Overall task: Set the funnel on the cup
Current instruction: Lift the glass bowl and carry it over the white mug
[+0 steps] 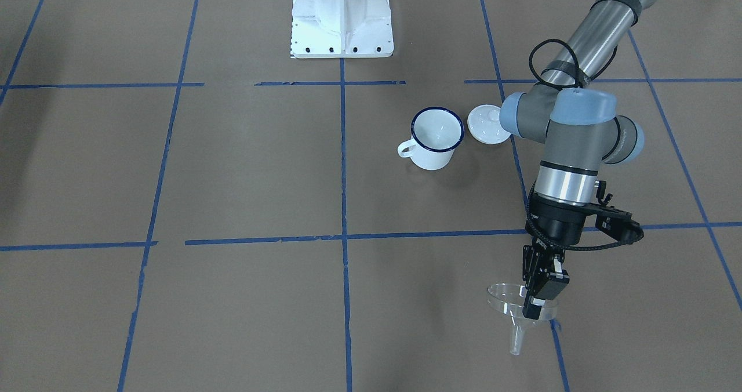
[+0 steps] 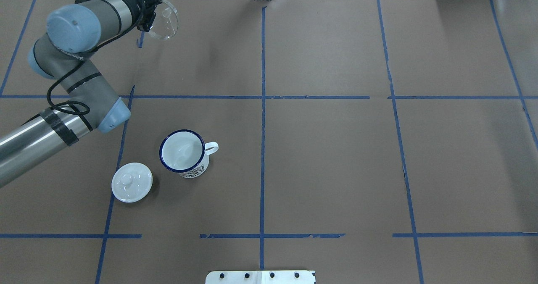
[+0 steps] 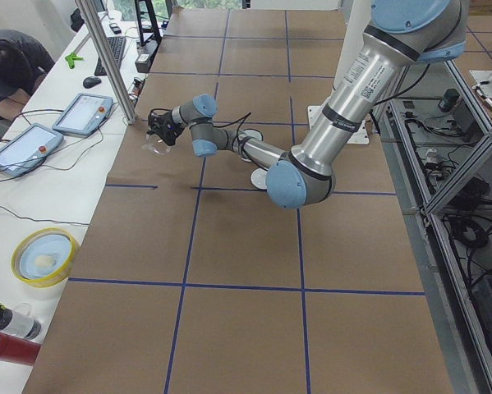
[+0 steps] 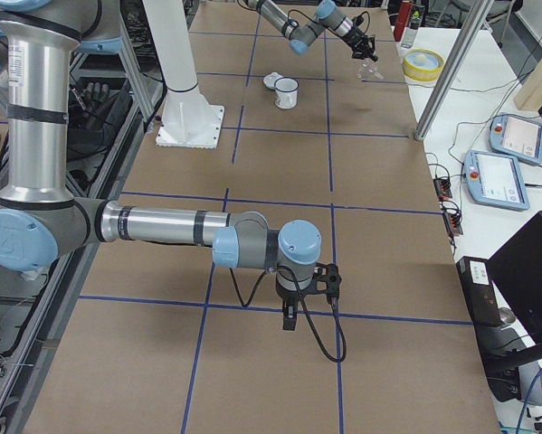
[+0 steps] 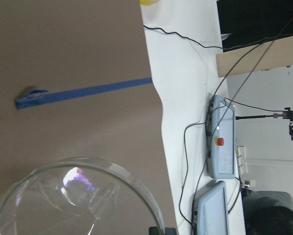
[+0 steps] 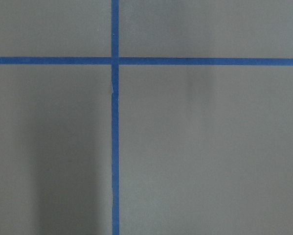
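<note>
Clear, glossy plastic funnel (image 1: pixel 507 306); glossy white enamel cup (image 1: pixel 432 155); matt brown table covering (image 1: pixel 232 166), perhaps paper.

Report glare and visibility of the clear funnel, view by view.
Front-facing: funnel nearly vanishes, only rim and spout outlines read against brown paper. Overhead: a pale sheen on its cone. Left wrist: a purple-white reflection on its wall, rim edges bright. Side views: too small to judge.
</note>
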`<move>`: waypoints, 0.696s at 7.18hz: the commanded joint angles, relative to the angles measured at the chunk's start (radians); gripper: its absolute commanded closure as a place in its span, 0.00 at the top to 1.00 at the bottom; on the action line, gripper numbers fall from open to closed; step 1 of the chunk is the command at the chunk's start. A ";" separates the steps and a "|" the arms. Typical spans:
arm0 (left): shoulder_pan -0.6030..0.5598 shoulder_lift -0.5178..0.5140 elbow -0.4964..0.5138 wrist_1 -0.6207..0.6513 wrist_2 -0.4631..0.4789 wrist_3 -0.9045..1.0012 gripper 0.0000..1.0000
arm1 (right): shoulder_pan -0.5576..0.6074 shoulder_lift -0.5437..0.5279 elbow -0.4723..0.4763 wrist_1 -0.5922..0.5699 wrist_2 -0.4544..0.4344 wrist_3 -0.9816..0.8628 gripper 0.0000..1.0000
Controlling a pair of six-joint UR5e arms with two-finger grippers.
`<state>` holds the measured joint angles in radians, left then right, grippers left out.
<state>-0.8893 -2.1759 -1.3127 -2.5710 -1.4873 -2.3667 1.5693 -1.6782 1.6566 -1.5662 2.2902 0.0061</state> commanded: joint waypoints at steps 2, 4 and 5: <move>-0.037 0.028 -0.335 0.300 -0.258 0.172 0.00 | 0.000 0.000 0.000 0.000 0.000 0.000 1.00; -0.037 0.019 -0.623 0.749 -0.359 0.330 0.00 | 0.000 0.000 0.000 0.000 0.000 0.000 1.00; -0.036 0.005 -0.708 0.951 -0.425 0.424 0.00 | 0.000 0.000 0.000 0.000 0.000 0.000 1.00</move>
<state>-0.9259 -2.1582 -1.8964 -1.8667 -1.8417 -2.0475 1.5693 -1.6782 1.6566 -1.5662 2.2902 0.0061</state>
